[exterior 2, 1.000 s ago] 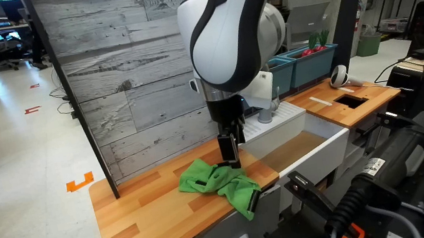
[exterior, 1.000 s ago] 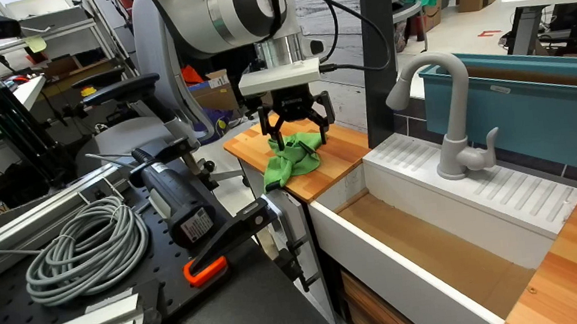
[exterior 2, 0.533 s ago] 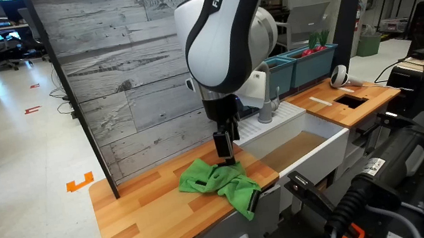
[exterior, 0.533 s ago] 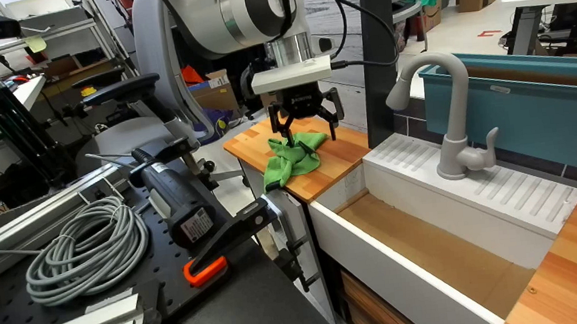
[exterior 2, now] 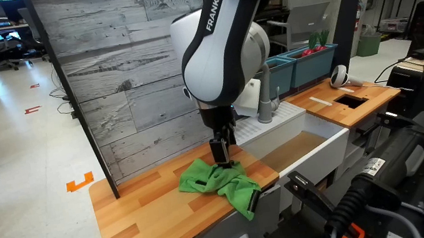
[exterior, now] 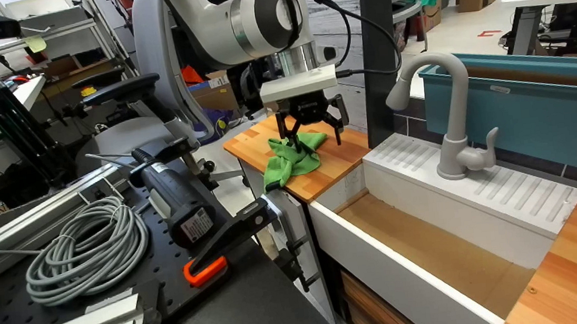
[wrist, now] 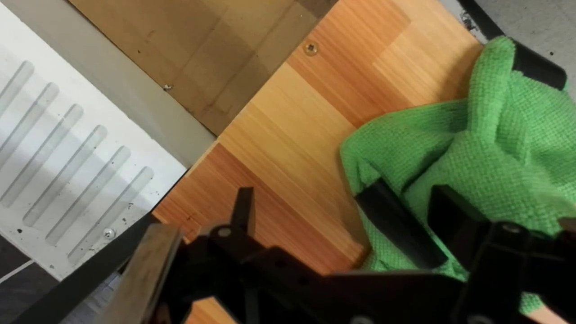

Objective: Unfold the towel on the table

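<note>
A crumpled green towel [exterior: 289, 167] with black strips on its edges lies bunched on the wooden tabletop [exterior 2: 155, 219]. In an exterior view the towel [exterior 2: 232, 186] has one end with a black strip hanging over the front edge. My gripper [exterior: 319, 146] is open above the towel's sink side, pointing down; it also shows edge-on in an exterior view [exterior 2: 225, 165]. In the wrist view the gripper [wrist: 344, 190] has one finger over bare wood and the other over the towel [wrist: 486, 157]. A black strip [wrist: 400, 225] lies between the fingers. Contact with the cloth cannot be told.
A white sink [exterior: 405, 272] with a grey faucet [exterior: 456, 114] adjoins the tabletop. A grey wood-look panel [exterior 2: 131, 76] stands behind, with a black post [exterior: 380, 52] at its end. A black clamp [exterior: 241, 222] and a dark workbench stand in front.
My open gripper has moved sideways, rightward in an exterior view and leftward in an exterior view, and has come slightly lower over the towel. The towel has not visibly moved.
</note>
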Action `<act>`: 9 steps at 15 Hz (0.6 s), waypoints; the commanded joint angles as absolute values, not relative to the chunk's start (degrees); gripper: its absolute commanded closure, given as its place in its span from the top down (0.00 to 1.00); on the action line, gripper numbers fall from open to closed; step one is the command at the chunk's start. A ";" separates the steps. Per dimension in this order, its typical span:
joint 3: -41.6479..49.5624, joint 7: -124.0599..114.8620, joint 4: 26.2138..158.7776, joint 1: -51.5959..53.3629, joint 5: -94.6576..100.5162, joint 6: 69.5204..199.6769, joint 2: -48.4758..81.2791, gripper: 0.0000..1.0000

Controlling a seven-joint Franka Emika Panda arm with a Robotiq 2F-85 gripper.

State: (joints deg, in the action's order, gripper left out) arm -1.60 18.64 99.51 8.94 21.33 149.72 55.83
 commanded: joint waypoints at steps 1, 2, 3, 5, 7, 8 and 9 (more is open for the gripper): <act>-0.20 16.95 96.79 10.68 22.43 149.70 57.70 0.66; -0.13 16.90 96.52 10.80 22.43 149.69 57.92 0.58; 0.00 16.77 96.27 10.94 22.46 149.66 58.15 0.51; 0.21 16.66 95.71 11.15 22.54 149.49 58.70 0.36; 0.35 16.73 95.28 11.23 22.56 149.22 59.28 0.20; 0.39 16.76 95.07 11.24 22.57 149.10 59.58 0.12; 0.36 16.87 94.96 11.17 22.52 148.96 59.83 0.05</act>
